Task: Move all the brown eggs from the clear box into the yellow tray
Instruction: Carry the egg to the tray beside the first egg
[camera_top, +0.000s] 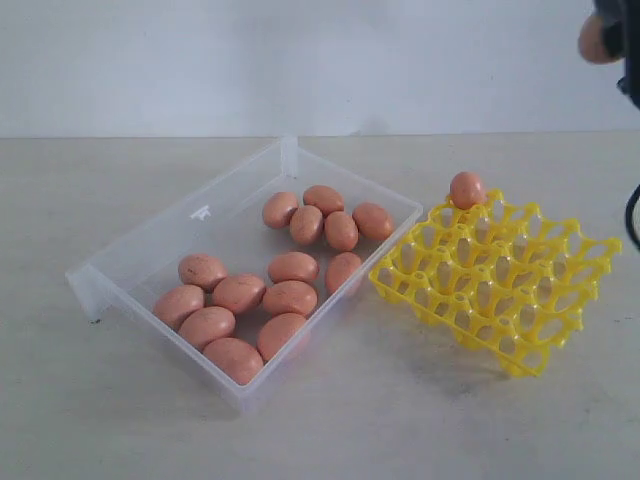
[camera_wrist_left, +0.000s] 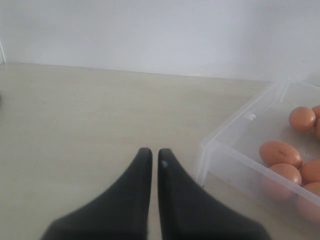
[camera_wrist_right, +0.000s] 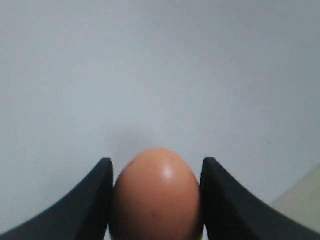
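Several brown eggs (camera_top: 290, 297) lie in two clusters inside the clear box (camera_top: 140, 255) at centre left. The yellow tray (camera_top: 545, 300) stands to the right of the box, with one brown egg (camera_top: 466, 189) in its far corner cell. High at the top right edge, my right gripper (camera_top: 610, 35) is shut on a brown egg (camera_wrist_right: 156, 195), held between both fingers well above the tray. My left gripper (camera_wrist_left: 151, 152) is shut with nothing in it, well above the table, apart from the box's near corner (camera_wrist_left: 207, 150); it is out of the exterior view.
A pale table (camera_top: 400, 420) carries everything and a white wall (camera_top: 300, 60) stands behind it. A small tab (camera_top: 85, 295) sticks out on the box's left end.
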